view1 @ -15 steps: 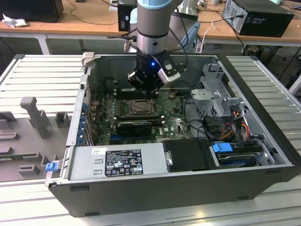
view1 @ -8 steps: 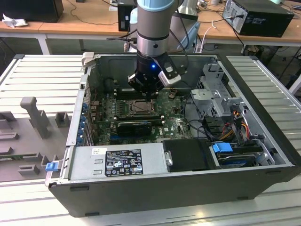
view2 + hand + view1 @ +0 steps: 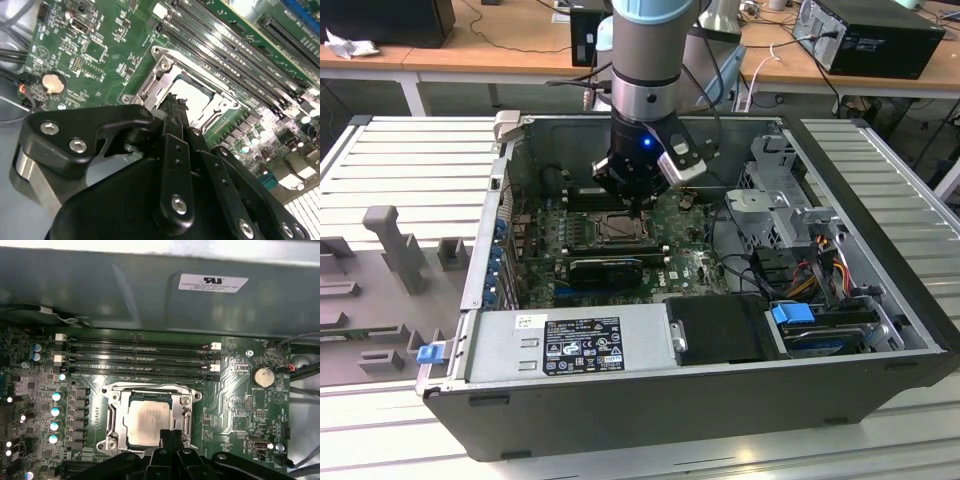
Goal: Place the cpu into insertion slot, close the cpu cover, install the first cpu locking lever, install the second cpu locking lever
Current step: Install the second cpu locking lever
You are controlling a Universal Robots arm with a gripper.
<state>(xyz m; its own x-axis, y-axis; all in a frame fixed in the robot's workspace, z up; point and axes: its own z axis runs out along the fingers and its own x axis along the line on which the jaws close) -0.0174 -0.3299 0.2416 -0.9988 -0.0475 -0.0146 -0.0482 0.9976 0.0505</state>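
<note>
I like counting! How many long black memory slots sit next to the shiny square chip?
4. The long black memory slots lie side by side in the first wrist view, stacked between the cpu and the grey case wall. None looks hidden.

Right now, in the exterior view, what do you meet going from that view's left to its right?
Grey plastic fixtures → blue latch → labelled power supply → gripper over the cpu → drive cage → blue drive tab.
</note>
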